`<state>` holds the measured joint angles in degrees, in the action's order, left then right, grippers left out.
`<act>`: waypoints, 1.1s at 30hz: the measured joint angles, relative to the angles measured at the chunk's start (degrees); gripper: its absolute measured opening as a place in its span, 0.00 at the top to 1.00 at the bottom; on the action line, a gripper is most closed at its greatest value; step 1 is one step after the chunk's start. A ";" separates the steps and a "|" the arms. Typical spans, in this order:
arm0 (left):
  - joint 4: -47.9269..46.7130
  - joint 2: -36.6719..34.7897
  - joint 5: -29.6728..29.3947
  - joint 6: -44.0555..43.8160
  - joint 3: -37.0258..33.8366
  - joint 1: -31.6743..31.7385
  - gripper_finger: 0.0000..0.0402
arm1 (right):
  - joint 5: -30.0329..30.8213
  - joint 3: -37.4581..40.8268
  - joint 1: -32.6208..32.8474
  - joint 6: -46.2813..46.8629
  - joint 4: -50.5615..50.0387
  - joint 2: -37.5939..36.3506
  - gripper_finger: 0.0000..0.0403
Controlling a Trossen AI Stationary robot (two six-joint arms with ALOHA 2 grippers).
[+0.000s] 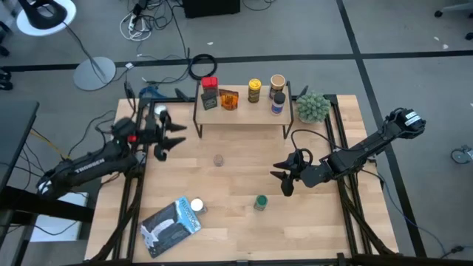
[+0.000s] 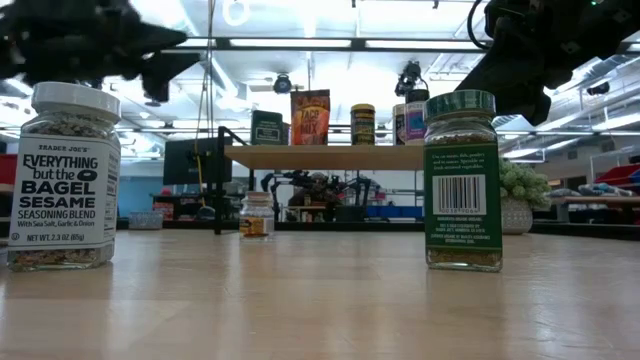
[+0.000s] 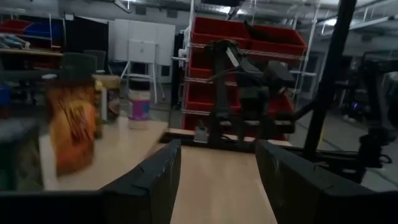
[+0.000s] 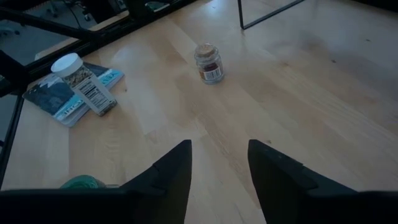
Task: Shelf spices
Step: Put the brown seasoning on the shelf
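- Table (image 1: 244, 222): I've got 3 spices not yet shelved on it, plus a flat packet (image 1: 168, 227) that isn't mine to shelve.
- Shelf (image 1: 244, 118): far side of the table, well beyond the right jaws but close to the left ones; about 6 spices stand on it already, incl. the orange packet (image 1: 228, 99).
- Left gripper (image 1: 174, 137): moving just off the shelf's left end, jaws spread, nothing between them.
- Right gripper (image 1: 283, 179): mid-table, jaws apart with nothing pinched; empty gap in the right wrist view.
- Green-lid jar (image 1: 260, 201): upright, near the right jaws and a little to one side, not between them. Risk I see: closing off-centre clips the lid and tips or skids it.
- White-lid seasoning jar (image 1: 196, 207): just beside the flat packet, maybe touching its edge; well apart from either jaws. A tilted grab there could drag the packet.
- Small clear jar (image 4: 208, 61): upright, out ahead of the right jaws; short, easy to knock over.
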<state>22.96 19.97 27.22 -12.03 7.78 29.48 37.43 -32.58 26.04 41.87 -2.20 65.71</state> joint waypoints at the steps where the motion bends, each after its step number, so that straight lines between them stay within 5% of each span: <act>1: -0.07 -1.70 -2.62 -0.12 -1.63 -2.08 0.47 | 0.00 0.00 -0.03 0.02 0.00 0.00 0.63; 14: -3.15 -4.40 -29.56 5.99 -5.91 -24.05 0.47 | 0.00 -0.02 -0.31 0.04 2.45 0.00 0.77; 23: -3.75 -3.90 -30.54 7.17 -5.93 -26.62 0.47 | -0.01 -0.02 -0.31 -2.54 1.92 0.00 0.98; 33: -5.53 -3.90 -30.38 5.83 -5.93 -26.60 0.47 | 0.00 -0.02 -0.96 -2.47 2.89 0.00 0.99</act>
<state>17.43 16.08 -3.16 -6.20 1.85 2.87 37.43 -32.60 25.08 39.40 0.69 65.71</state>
